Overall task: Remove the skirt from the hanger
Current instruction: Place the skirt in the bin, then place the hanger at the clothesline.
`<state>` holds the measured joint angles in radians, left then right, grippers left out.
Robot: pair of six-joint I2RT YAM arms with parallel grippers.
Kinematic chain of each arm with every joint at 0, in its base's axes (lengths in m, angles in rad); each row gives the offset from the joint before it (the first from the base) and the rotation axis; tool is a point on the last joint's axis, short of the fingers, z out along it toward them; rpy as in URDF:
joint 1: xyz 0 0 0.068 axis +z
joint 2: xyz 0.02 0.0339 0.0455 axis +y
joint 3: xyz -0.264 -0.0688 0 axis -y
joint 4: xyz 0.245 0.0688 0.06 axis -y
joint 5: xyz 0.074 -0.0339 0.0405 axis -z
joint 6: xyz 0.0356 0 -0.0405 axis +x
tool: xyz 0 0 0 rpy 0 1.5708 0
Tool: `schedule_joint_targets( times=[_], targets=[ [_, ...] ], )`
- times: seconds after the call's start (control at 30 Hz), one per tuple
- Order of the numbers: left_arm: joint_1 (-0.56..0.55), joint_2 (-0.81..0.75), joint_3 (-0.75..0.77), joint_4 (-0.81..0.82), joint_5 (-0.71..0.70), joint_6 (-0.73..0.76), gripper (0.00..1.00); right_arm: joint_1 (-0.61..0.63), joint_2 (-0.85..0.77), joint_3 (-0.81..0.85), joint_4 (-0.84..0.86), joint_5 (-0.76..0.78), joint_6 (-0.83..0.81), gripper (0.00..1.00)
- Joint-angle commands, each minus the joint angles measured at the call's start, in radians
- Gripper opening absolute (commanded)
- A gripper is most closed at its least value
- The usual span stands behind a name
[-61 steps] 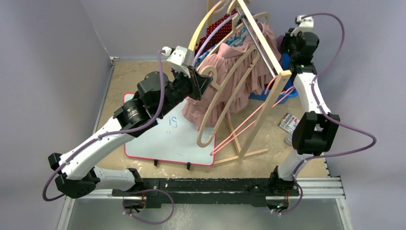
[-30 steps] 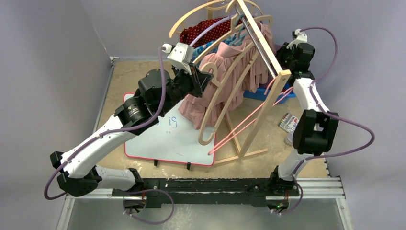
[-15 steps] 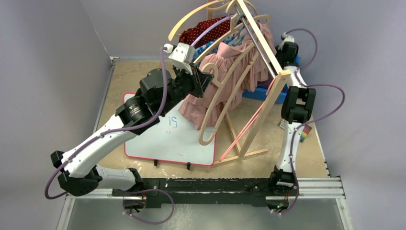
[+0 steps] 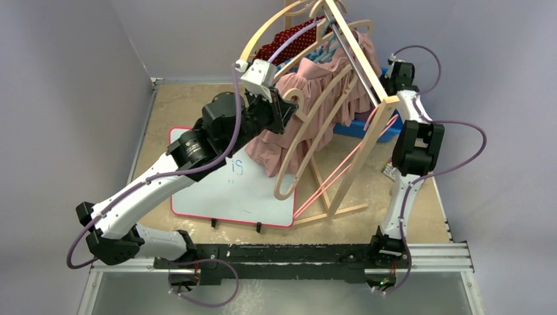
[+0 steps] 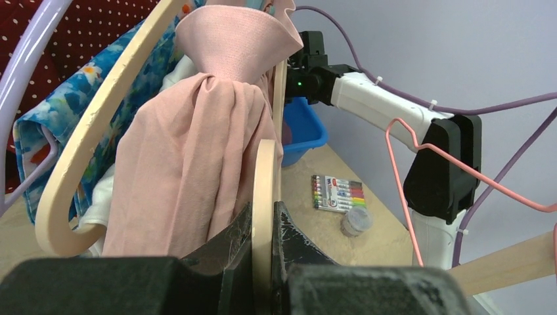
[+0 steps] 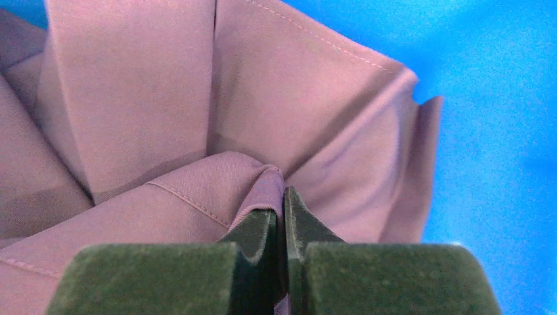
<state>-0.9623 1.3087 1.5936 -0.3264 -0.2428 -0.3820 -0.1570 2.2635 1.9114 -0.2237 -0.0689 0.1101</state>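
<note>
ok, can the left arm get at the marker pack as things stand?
Probably not. The left gripper is shut on the wooden hanger, and the marker pack lies beyond the rack, beside the right arm; it would have to let go and go round them.

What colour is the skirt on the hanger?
Dusty pink. The skirt shows best in the left wrist view.

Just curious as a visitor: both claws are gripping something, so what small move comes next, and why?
Probably the right gripper lets go of the cloth while the left gripper holds the hanger steady: each is shut on its piece, and the cloth is down at the blue bin.
</note>
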Motion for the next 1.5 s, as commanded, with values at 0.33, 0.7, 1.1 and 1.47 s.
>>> schedule_joint_targets(
  times=[0.33,0.7,1.1,1.47],
  targets=[
    [0.004,0.022,0.098,-0.049,0.036,0.041,0.00,-0.032,-0.405,-0.154,-0.103,0.021,-0.099,0.99],
    [0.004,0.049,0.102,-0.050,0.161,0.012,0.00,-0.129,-1.006,-0.779,0.206,-0.437,0.153,0.99],
    [0.004,0.147,0.186,-0.088,0.227,0.058,0.00,-0.326,-1.120,-0.804,0.061,-0.604,0.180,0.95],
    [0.004,0.208,0.251,-0.125,0.279,0.200,0.00,-0.334,-1.104,-0.656,-0.071,-0.609,0.083,0.94]
  ],
)
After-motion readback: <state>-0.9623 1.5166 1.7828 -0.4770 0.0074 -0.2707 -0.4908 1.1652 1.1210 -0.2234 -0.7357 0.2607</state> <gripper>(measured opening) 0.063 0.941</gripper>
